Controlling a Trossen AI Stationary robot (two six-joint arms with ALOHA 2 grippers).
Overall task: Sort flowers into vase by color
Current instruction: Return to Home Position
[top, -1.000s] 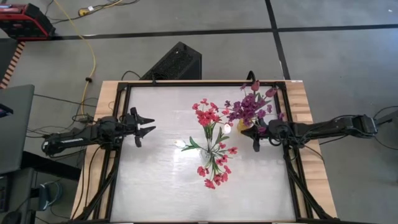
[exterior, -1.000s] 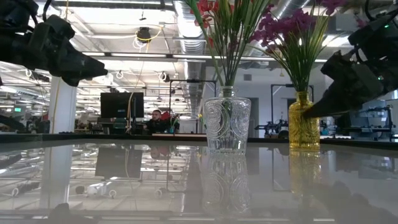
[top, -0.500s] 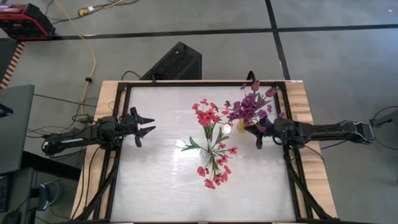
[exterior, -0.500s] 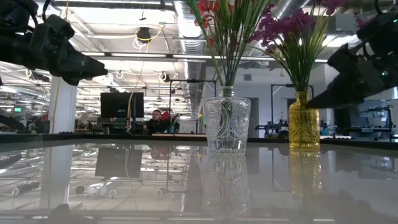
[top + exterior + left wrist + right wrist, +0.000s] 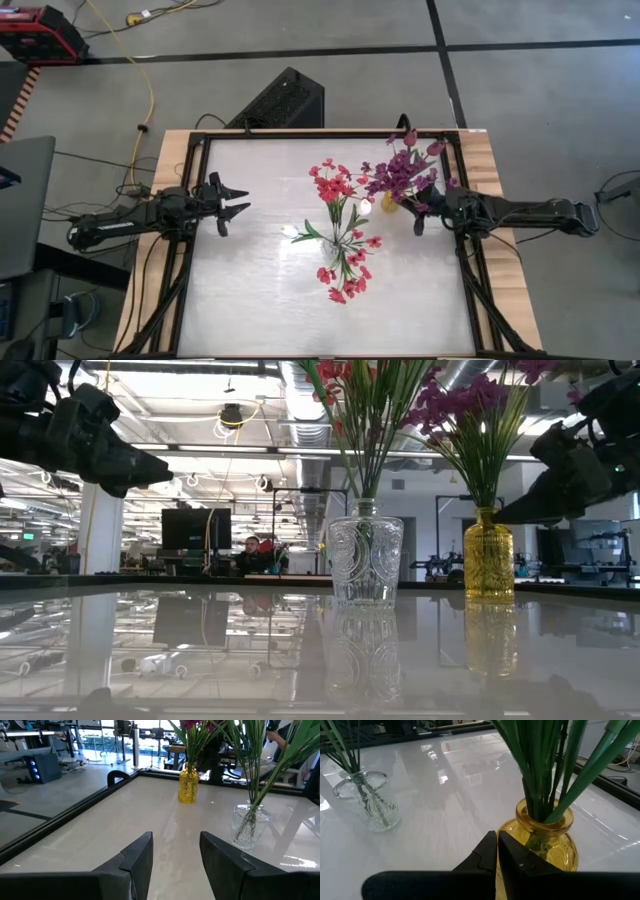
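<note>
A clear glass vase (image 5: 366,560) stands mid-table and holds the red-pink flowers (image 5: 335,185) on green stalks. To its right and farther back, a yellow glass vase (image 5: 488,555) holds the purple flowers (image 5: 400,170) and maroon buds (image 5: 410,137). My right gripper (image 5: 418,218) is shut and hovers just right of the yellow vase, near its neck (image 5: 545,820), without touching it. My left gripper (image 5: 237,205) is open and waits above the table's left side, facing both vases (image 5: 248,822).
A black frame rail (image 5: 300,133) runs around the white tabletop, with wooden edges (image 5: 495,200) outside it. Bare tabletop (image 5: 260,300) lies toward the near edge and on the left. In the low view the room beyond shows monitors and a seated person (image 5: 250,550).
My right gripper, still shut, has drawn back from the yellow vase toward the table's right edge and risen somewhat. Both vases and their flowers have stayed in place.
</note>
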